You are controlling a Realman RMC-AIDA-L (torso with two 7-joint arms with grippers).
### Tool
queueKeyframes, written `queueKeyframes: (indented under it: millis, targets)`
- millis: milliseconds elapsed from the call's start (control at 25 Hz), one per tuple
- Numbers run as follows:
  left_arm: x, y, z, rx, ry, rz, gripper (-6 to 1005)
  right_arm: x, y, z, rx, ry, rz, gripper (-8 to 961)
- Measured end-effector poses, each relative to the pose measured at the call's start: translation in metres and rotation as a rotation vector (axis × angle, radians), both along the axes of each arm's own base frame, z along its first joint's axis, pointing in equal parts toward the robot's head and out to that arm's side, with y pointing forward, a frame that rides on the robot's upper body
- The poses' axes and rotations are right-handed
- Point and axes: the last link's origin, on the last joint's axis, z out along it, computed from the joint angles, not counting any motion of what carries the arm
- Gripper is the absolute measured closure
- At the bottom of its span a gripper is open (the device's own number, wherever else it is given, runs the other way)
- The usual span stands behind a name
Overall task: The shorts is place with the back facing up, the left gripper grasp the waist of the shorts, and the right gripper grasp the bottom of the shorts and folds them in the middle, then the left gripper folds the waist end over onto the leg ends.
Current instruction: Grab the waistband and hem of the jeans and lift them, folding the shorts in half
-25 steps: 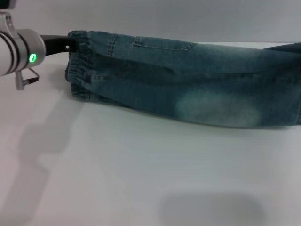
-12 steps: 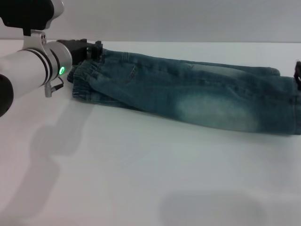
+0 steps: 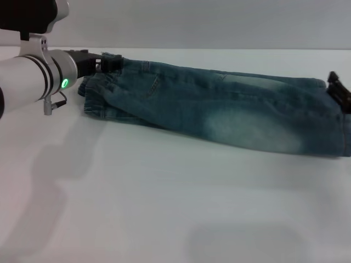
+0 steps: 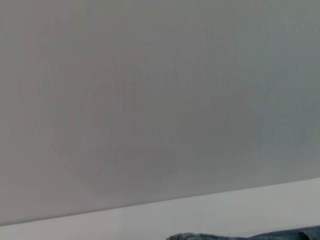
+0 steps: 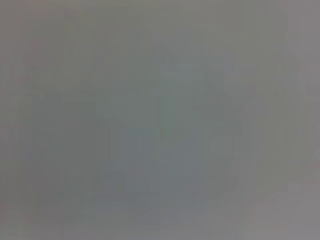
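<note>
Denim shorts (image 3: 219,112) lie folded lengthwise across the far part of my white worktop (image 3: 164,208), stretched from my left side to my right. The elastic waist sits at the left end, bunched and rumpled, and the leg ends reach the right edge of my head view. A pale faded patch shows on the near fold, towards the middle.

My left end effector (image 3: 112,63) is at the far corner of the waistband, its dark fingers touching the top edge of the cloth; I cannot tell whether they are pinched on it or parted. The silver forearm behind it comes in from the left, with a green light glowing on its ring.

My right end effector (image 3: 340,96) shows only as a dark tip at the right border, against the leg ends, and I cannot tell how its fingers stand.

My left wrist view catches a strip of denim (image 4: 250,235) at its edge under a blank grey wall. My right wrist view shows plain grey.
</note>
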Motion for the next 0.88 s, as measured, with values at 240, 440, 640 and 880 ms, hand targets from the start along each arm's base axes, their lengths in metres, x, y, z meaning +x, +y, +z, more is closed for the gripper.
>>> queueKeyframes:
  millis: [240, 440, 640, 880]
  targets:
    - [-0.009, -0.004, 0.01, -0.06, 0.029, 0.079, 215, -0.009, -0.006, -0.02, -0.038, 0.007, 0.095, 233]
    - [-0.022, -0.007, 0.017, -0.089, 0.043, 0.148, 139, -0.013, -0.011, -0.03, -0.069, 0.01, 0.114, 166]
    - [-0.03, -0.011, 0.013, -0.117, 0.05, 0.184, 150, -0.014, -0.013, -0.033, -0.077, 0.018, 0.113, 170]
    - [-0.032, -0.012, 0.009, -0.14, 0.051, 0.201, 142, -0.014, -0.015, -0.035, -0.083, 0.022, 0.112, 175]
